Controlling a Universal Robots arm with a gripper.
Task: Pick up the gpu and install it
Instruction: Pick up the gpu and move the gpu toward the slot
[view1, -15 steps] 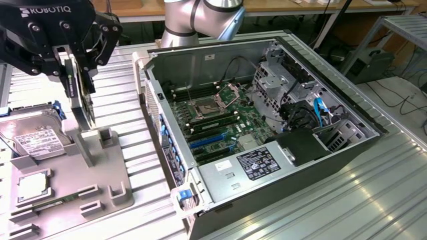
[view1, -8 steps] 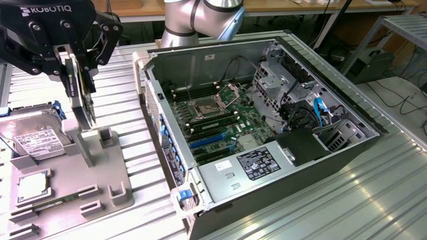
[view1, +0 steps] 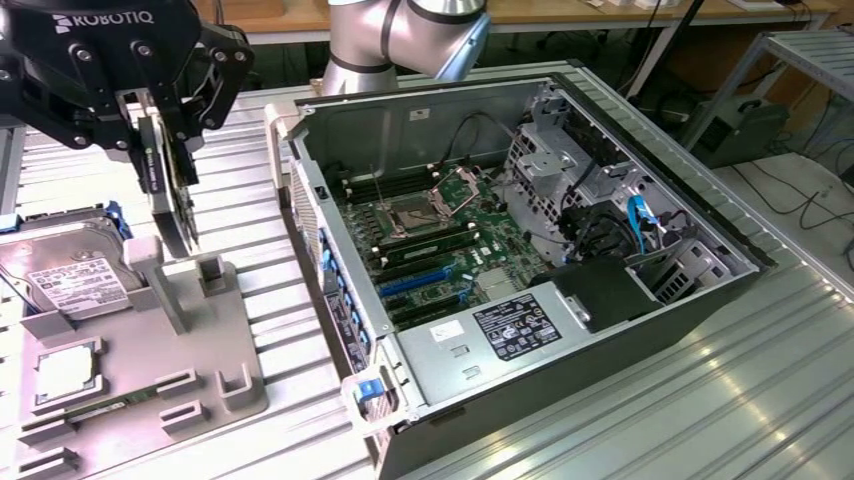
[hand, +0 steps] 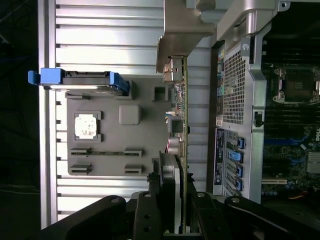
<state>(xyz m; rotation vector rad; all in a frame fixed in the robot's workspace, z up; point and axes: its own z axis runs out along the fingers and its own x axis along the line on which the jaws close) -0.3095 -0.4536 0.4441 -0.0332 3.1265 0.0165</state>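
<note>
Gripper (view1: 167, 172), mine, pinching the gpu (view1: 175, 225) upright, long axis horizontal, over the grey holder (view1: 200, 345) on the surface (view1: 747, 385); open computer case (view1: 387, 130) lies toward the exterior view's right.

Open PC case (view1: 400, 130), hard drive (view1: 74, 272) — perhaps CPU (view1: 64, 372)

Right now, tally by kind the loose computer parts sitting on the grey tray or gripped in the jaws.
gpu: 1
hard drive: 1
processor chip: 1
memory stick: 1
Total: 4
</note>
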